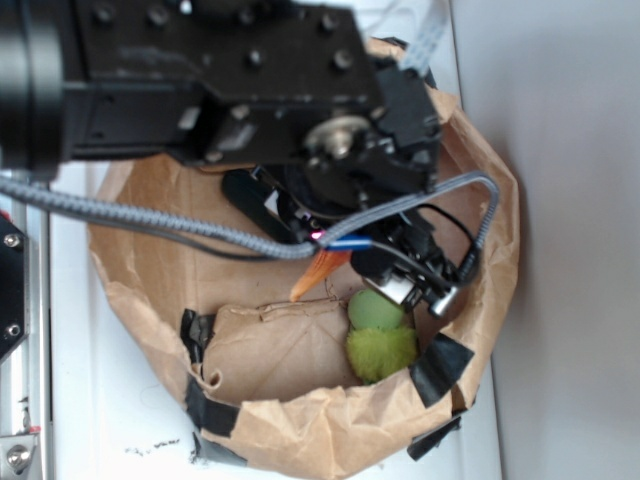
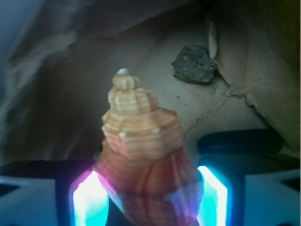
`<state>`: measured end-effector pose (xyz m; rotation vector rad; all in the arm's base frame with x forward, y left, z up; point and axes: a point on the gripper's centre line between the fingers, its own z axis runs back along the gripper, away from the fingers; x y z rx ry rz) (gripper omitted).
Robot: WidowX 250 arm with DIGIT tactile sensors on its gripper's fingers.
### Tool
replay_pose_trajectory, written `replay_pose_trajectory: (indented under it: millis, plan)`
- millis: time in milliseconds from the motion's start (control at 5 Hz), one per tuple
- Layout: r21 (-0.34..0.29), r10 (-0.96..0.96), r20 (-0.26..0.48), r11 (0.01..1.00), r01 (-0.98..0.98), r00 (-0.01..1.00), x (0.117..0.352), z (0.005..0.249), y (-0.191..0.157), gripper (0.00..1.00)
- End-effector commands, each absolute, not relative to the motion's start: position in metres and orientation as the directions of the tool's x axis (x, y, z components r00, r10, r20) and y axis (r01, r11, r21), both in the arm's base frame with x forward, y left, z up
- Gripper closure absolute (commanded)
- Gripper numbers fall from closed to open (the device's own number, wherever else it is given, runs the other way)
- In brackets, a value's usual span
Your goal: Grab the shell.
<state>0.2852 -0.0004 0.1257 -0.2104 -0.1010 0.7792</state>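
Observation:
The shell [image 2: 141, 136], orange-and-tan striped with a knobbly spiral end, fills the middle of the wrist view, its spire pointing away from the camera. My gripper [image 2: 150, 197] is shut on it, and the glowing fingers [image 2: 90, 200] press its body from both sides. In the exterior view only the shell's orange pointed tail [image 1: 318, 272] sticks out from under the black arm [image 1: 300, 110], inside the brown paper bag [image 1: 330, 425]. The gripper's jaws are partly hidden there by the wrist.
A grey-brown lumpy rock [image 2: 194, 64] lies on the bag floor beyond the shell. A fuzzy green toy [image 1: 380, 335] rests by the bag's near wall. Crumpled bag walls with black tape patches [image 1: 445, 365] ring the space closely.

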Motion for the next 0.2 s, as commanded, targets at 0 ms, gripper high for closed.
replay_pose_trajectory:
  millis: [0]
  plan:
    - [-0.160, 0.448, 0.071, 0.887, -0.433, 0.891, 0.2844, 0.1601, 0.0180, 1.00]
